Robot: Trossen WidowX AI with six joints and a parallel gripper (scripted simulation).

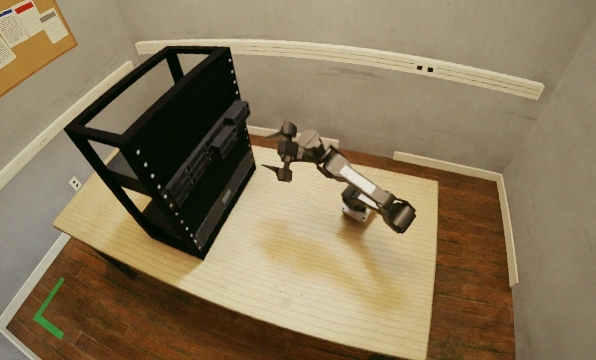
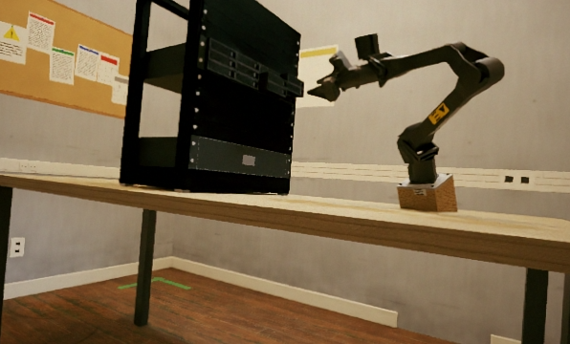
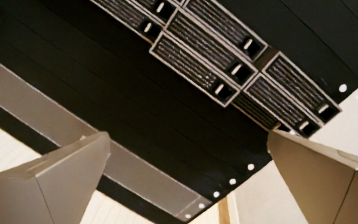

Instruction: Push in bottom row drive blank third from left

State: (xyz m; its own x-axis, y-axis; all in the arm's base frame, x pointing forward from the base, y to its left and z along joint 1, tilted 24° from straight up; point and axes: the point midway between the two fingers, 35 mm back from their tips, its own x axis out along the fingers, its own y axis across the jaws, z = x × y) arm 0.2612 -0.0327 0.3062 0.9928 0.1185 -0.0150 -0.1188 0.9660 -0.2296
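The black open-frame rack (image 1: pixel 168 150) stands upright on the left part of the table, and it also shows in the exterior view (image 2: pixel 213 96). The block of drive blanks (image 1: pixel 210 152) sits in the upper half of its front (image 2: pixel 253 69). One blank in the third column (image 2: pixel 270 78) sticks out further than its neighbours. In the wrist view the blanks (image 3: pixel 230 65) run tilted across the top, and I cannot tell their rows apart for certain. My gripper (image 1: pixel 279 152) (image 2: pixel 319 91) is open and empty. It hovers at blank height just off the rack's right front edge, not touching it. Its two fingers frame the wrist view (image 3: pixel 186 140).
A grey panel (image 2: pixel 239 160) crosses the rack's lower front and also shows in the wrist view (image 3: pixel 80 135). My arm's base sits on a wooden block (image 2: pixel 426 193) at the far right of the table. A cork board (image 2: pixel 55 62) hangs on the wall behind the rack.
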